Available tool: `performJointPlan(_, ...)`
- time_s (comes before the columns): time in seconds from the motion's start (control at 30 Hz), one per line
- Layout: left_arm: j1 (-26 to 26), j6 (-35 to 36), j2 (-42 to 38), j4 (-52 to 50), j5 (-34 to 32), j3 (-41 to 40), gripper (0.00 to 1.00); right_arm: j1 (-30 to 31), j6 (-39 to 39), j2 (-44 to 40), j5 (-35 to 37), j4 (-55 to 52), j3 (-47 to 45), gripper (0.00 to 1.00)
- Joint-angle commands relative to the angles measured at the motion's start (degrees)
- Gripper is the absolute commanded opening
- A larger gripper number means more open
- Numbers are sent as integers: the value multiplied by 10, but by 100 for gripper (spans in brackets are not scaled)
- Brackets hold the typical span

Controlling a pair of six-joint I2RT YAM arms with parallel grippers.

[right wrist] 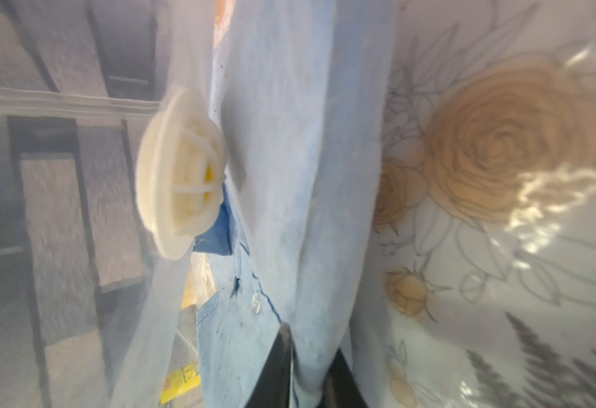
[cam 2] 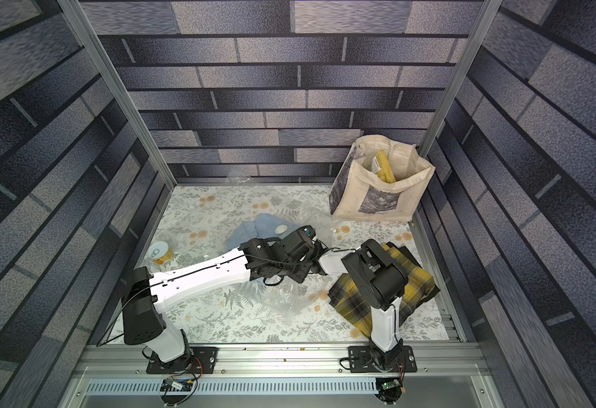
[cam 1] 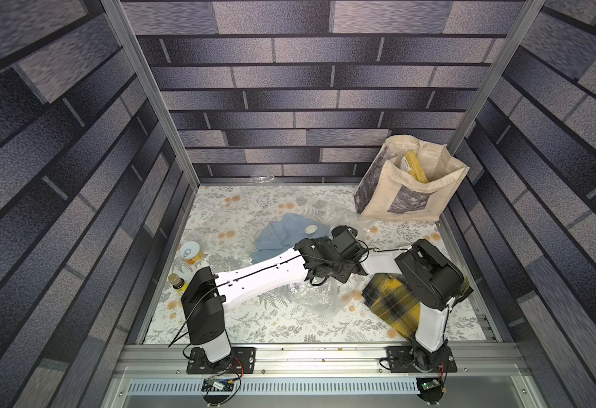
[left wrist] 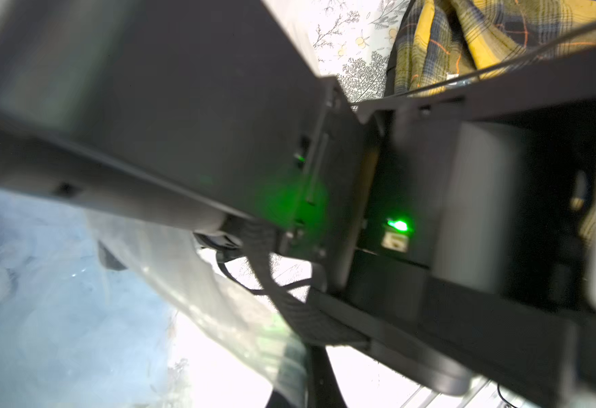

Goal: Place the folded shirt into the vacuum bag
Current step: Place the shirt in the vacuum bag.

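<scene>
Both top views: the folded light-blue shirt [cam 1: 279, 236] is seen mid-table under the crinkly transparent plastic vacuum bag [cam 1: 310, 300], long axis running near-left to far-right. The left gripper, hidden there and indistinct in the left wrist view, is held closed. Right wrist view: the right gripper [right wrist: 310, 341] is opening around a shirt fold beside the round white valve cap [right wrist: 180, 169].
</scene>
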Motion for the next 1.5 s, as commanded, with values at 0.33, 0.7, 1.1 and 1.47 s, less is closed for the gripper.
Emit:
performJointPlan(0.33,22,4,-38,36,31,-20,0,6,103,-69,-18,67,-144,60)
performJointPlan(0.7,16,5,-34,36,37,-5,0,67,194,42,39,187,-111,28)
performJointPlan(1.1,9,4,-33,32,42,0,0,72,144,130,-4,126,43,14)
performJointPlan(1.47,16,2,-40,22,27,-9,0,69,129,191,-36,103,154,25)
